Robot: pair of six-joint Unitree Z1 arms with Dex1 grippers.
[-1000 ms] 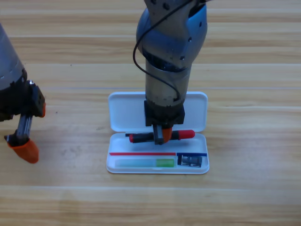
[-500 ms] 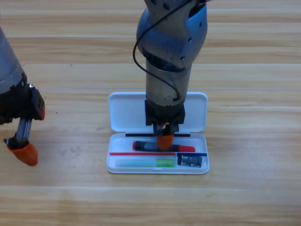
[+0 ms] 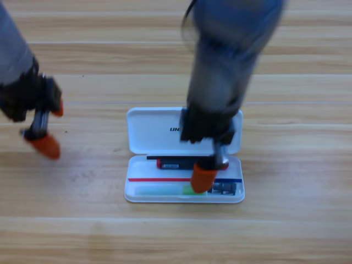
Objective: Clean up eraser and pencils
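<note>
White case holds navy pencil, green pencil, eraser; right gripper above, left gripper aside, jaw states unclear.

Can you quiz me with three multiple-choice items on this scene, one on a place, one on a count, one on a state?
1. Where does the navy pencil lie?
A. On the bare table
B. In the white case, upper tray slot
C. In the left gripper

2. How many pencils show in the case?
A. One
B. Two
C. Three

3. In what state is the case?
A. Shut
C. Upside down
B. Open, lid folded back

Answers: 1 B, it lies above the green pencil inside the tray. 2 B, navy and green, with the eraser beside them. 3 B, the lid lies flat behind the tray, with the right gripper over it and the left gripper off to the left.
</note>
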